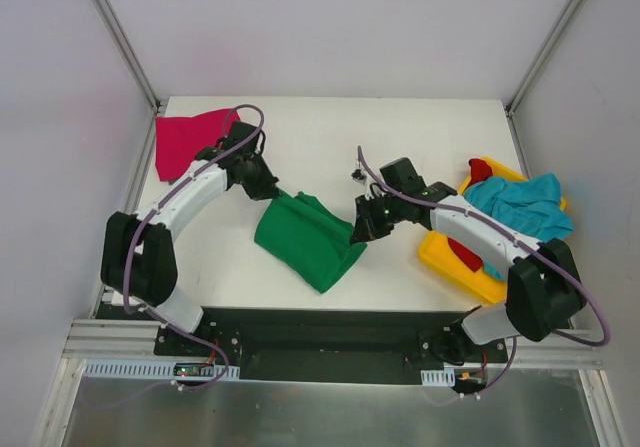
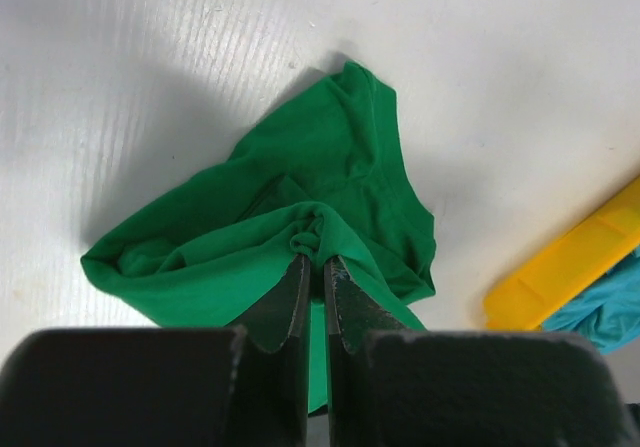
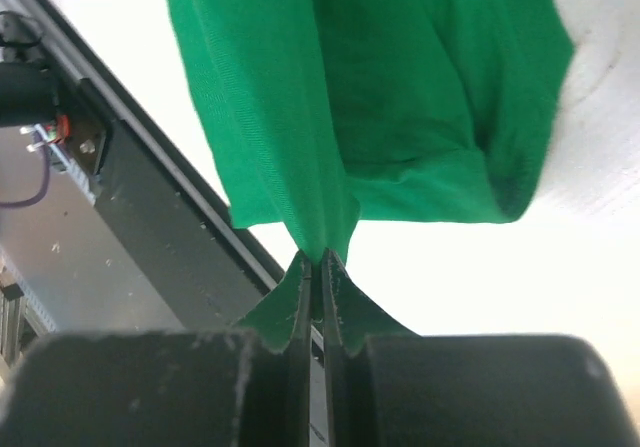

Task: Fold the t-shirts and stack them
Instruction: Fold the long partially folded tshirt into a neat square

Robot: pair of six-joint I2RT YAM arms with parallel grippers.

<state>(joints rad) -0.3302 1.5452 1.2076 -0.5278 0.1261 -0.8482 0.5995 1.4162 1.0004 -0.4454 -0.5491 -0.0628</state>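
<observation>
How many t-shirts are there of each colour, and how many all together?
green t-shirt: 1
magenta-pink t-shirt: 1
teal-blue t-shirt: 1
red t-shirt: 1, mostly hidden in the yellow bin
Total: 4 t-shirts

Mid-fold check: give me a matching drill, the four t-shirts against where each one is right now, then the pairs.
Shirts:
1. green t-shirt
2. magenta t-shirt
3. teal t-shirt
4. red t-shirt

Places:
A. draped over the yellow bin
B. far-left corner of the table
C. pinched by the left gripper and the right gripper
D. inside the bin, mostly covered

Pairs: 1-C, 2-B, 3-A, 4-D
</observation>
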